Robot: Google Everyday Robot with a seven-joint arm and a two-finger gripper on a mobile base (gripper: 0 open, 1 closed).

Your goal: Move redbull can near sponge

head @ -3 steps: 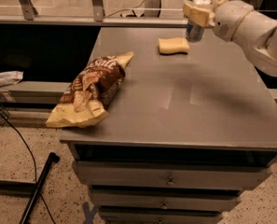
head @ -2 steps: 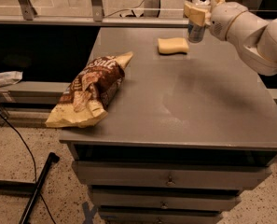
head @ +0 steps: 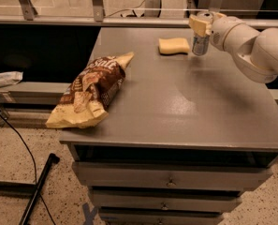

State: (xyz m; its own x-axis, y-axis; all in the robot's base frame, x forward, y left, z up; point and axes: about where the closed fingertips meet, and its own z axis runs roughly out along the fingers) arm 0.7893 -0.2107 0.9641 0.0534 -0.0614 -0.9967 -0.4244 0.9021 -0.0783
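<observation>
The redbull can (head: 200, 44) is a slim silver can with blue patches, upright at the far right of the grey tabletop, just right of the sponge. The sponge (head: 174, 46) is a pale yellow block lying flat near the table's far edge. My gripper (head: 201, 26) reaches in from the right on a white arm (head: 251, 43) and is shut on the upper part of the can. The can's bottom is at or just above the table surface; I cannot tell if it touches. A narrow gap separates can and sponge.
A brown-and-cream chip bag (head: 89, 90) lies at the table's left edge, overhanging the front-left corner. The grey table (head: 176, 111) has drawers below. A rail and glass run behind the table. Black cables and a stand leg (head: 35, 191) are on the floor at left.
My gripper has lowered the can from above the table down close to table level, beside the sponge. The sponge and chip bag have not moved.
</observation>
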